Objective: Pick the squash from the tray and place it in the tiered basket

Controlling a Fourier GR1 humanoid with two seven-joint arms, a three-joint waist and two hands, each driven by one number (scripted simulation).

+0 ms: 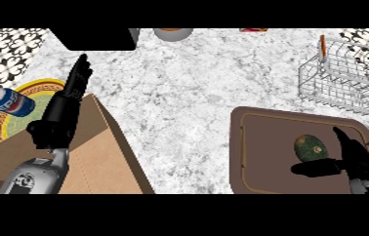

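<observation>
Squash [311,147] lies on brown tray [249,157], near its right side. Right hand [351,158] spread, thumb just below squash, fingers beside it. Left hand [65,108] open, fingers straight, at table's [194,84] left. Wire tiered basket [333,79] upper right.

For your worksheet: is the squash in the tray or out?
In: the squash lies on the tray, beside the right robot hand.

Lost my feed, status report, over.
Right hand open beside squash, not gripping. Squash on tray. Left hand resting open. Path to basket looks clear.
</observation>
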